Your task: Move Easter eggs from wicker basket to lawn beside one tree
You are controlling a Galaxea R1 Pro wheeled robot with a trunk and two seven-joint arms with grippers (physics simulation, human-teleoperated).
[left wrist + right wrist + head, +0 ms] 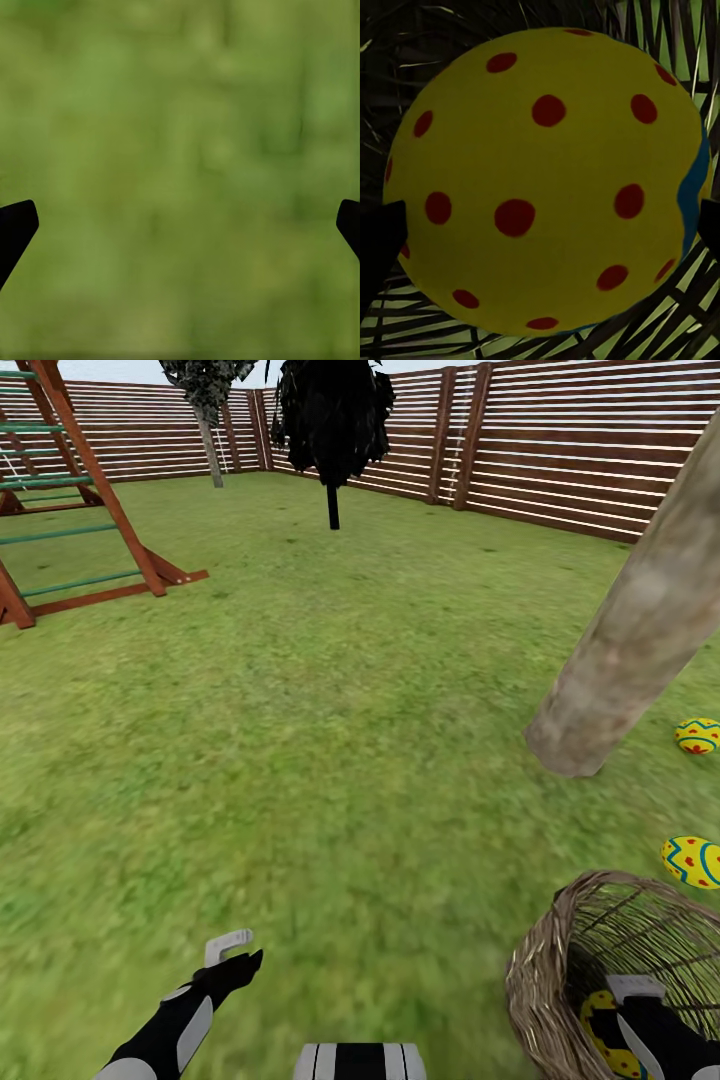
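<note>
The wicker basket (pixel 532 972) stands on the lawn (pixel 330 740) at the lower right of the head view. One yellow Easter egg (pixel 598 1028) with red dots lies inside it. My right gripper (pixel 628 1008) reaches down into the basket, and in the right wrist view that egg (pixel 547 180) spans the whole gap between the spread fingertips (pixel 376 240); the gripper is open. Two more eggs (pixel 697 736) (pixel 692 861) lie on the grass beside the pale trunk of the tree (pixel 640 630). My left gripper (pixel 245 965) hangs open over bare grass (pixel 180 150).
A wooden playset (pixel 80 510) stands at the far left. A nearly black-leaved tree (pixel 333 420) and a dark mottled tree (pixel 208 400) stand near the brown slat fence (pixel 560 440). Open grass stretches ahead between them and me.
</note>
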